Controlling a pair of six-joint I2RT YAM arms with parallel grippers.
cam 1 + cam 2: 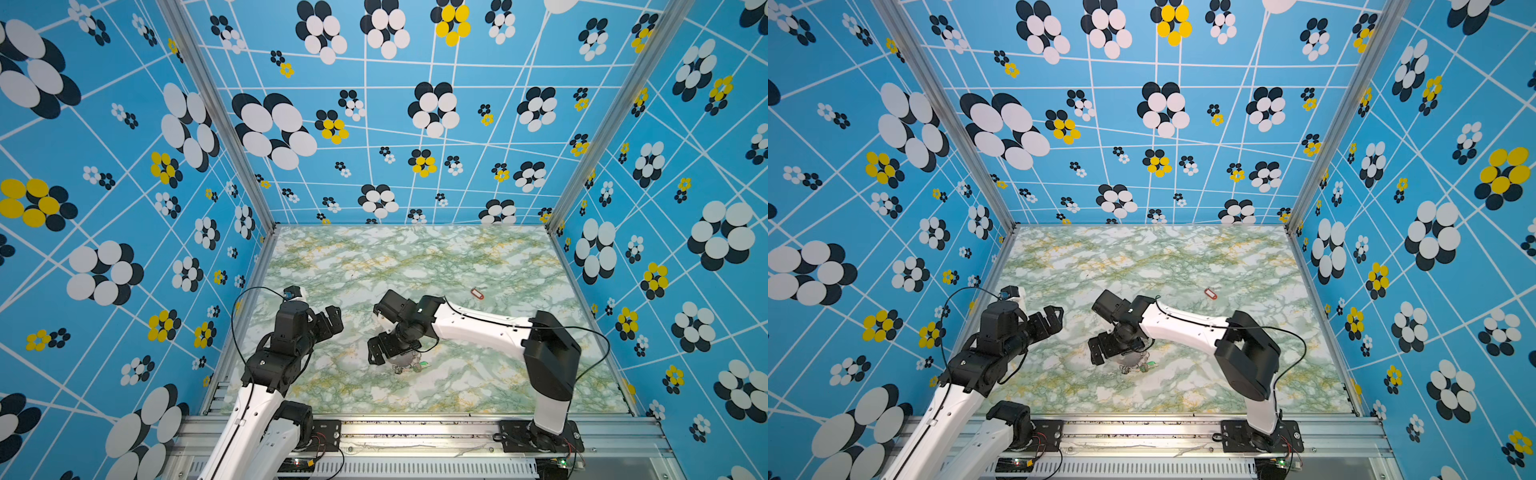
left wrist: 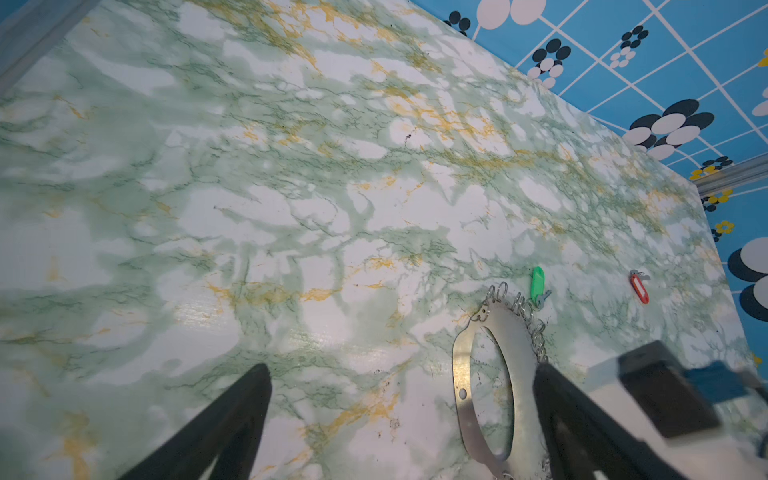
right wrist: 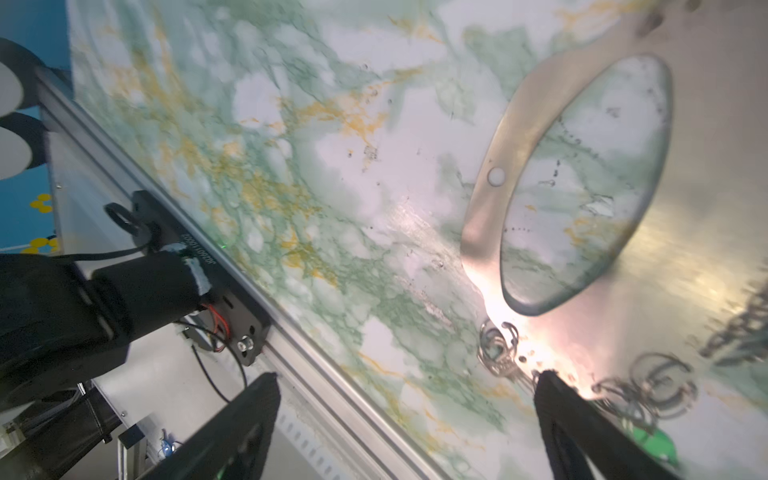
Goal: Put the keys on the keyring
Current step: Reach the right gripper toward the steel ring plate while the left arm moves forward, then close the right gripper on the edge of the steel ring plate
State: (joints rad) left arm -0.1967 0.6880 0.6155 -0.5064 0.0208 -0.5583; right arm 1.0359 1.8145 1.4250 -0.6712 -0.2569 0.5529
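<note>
Green-and-white marbled tabletop [image 1: 415,266] carrying two white-and-black robot arms, left arm [image 1: 249,409] and right arm [image 1: 478,328]; from where I stand the job looks at most half done. The left gripper [image 2: 401,372] hangs above bare table, black fingers spread, nothing between them. The right gripper [image 3: 407,375], reaching toward the middle, hovers low over the flat grey metal keyring plate [image 2: 511,328] with a large oval hole, fingers likewise spread and empty. One fingertip [image 3: 557,399] sits close by the row of small silver wire rings [image 2: 524,302] along the plate's outer edge, contact not discernible. The plate lies flat near the table's front middle. The small silver key on the oblong green plastic tag [image 2: 537,282] lies just beside those rings; whether it is threaded onto one cannot be told. The small silver key on the oblong red plastic tag [image 1: 478,293], white-windowed, lies loose and well apart toward the far right, so this one at least remains to be fetched and hooked. Count: one table, two arms, two grippers, one keyring plate, two tagged keys; the rings are many, too small and blurred to number.
</note>
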